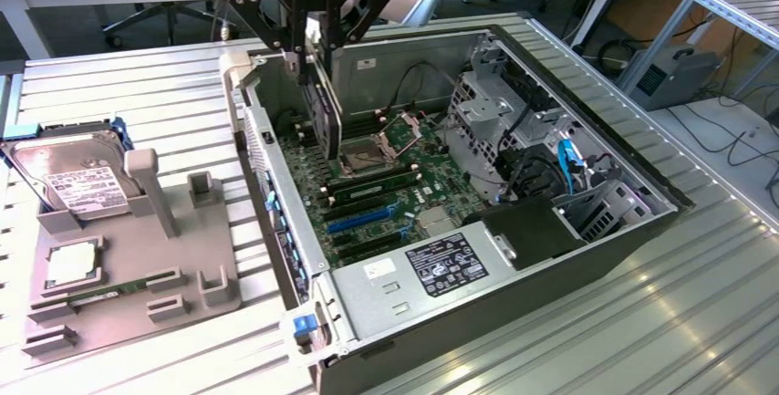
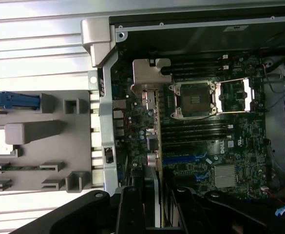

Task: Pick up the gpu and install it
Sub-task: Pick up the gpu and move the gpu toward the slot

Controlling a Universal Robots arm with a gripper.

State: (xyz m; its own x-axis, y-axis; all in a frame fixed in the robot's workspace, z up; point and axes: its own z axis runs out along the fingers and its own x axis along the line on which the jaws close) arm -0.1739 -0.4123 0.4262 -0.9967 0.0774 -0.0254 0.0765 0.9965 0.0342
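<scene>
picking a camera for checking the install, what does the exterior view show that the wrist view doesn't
The exterior view adds the labelled power supply and a side look at the claw, shut on the gpu held on edge over the motherboard. The wrist view adds the gpu's silvery end bracket from above, beside the case's rear wall. Shared: the CPU socket and the grey fixture.
</scene>
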